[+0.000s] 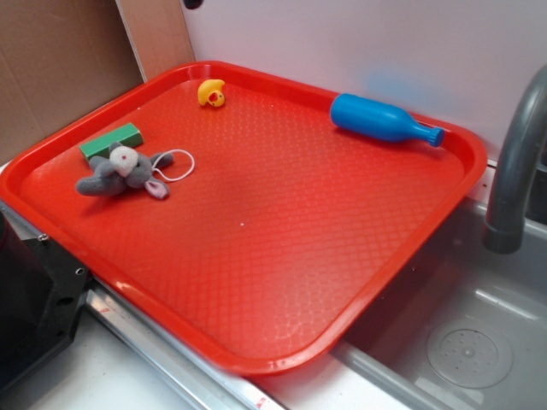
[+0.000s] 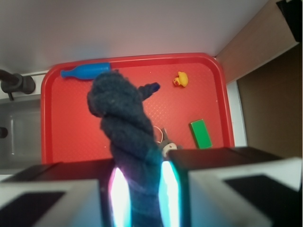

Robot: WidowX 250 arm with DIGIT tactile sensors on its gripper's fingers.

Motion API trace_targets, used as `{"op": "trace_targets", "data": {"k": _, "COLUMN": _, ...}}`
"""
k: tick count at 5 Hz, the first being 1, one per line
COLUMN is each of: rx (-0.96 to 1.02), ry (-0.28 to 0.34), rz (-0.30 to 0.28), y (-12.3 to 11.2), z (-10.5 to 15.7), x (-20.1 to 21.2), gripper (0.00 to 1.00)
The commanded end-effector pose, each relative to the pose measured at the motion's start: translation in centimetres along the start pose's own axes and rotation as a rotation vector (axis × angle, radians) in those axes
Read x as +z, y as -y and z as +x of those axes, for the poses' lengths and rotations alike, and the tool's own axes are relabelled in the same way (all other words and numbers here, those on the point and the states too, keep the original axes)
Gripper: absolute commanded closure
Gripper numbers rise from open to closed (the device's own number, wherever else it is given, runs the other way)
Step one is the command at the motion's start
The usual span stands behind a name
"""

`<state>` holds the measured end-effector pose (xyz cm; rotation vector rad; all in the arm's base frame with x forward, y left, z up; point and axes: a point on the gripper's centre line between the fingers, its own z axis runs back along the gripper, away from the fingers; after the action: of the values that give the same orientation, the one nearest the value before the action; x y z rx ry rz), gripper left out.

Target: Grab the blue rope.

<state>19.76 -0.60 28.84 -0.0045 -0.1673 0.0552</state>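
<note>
— One red tray (image 1: 282, 256) takes up most of the exterior view, resting over the edge of a grey sink (image 1: 466, 342) with a grey faucet (image 1: 517, 162) at its right side. What lies on it?

— Four things, all well apart from the bare middle. The biggest is a bright blue plastic bottle (image 1: 383, 120), lying on its side near the far right rim, neck pointing right. Next, a grey stuffed mouse (image 1: 120, 173) sprawls near the left rim, a white cord looped beside it.

— And the green thing?

— A green block (image 1: 112, 141), just behind the mouse, touching or almost touching it (hard to say which). Smallest is a yellow rubber duck (image 1: 212, 92) near the far rim.

— Where is the blue rope?

— Not on the tray in the exterior view. The wrist view shows it: the blue rope (image 2: 125, 127), thick, dark and twisted, rises from between the fingers of the gripper (image 2: 142, 198) and hangs high above the tray, with one blunt end sticking out to the right.

— So the jaws?

— Closed on the rope, both pads pressed to its sides. The gripper itself is out of sight in the exterior view.
</note>
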Motion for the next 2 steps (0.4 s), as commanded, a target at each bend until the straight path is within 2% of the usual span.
{"op": "trace_targets", "data": {"k": 1, "rx": -0.042, "ry": 0.002, "rz": 0.027, "y": 0.64, "z": -1.96, "x": -0.69, "gripper": 1.0}}
{"op": "trace_targets", "data": {"k": 2, "rx": -0.046, "ry": -0.003, "rz": 0.036, "y": 0.82, "z": -1.84, "x": -1.17, "gripper": 1.0}}
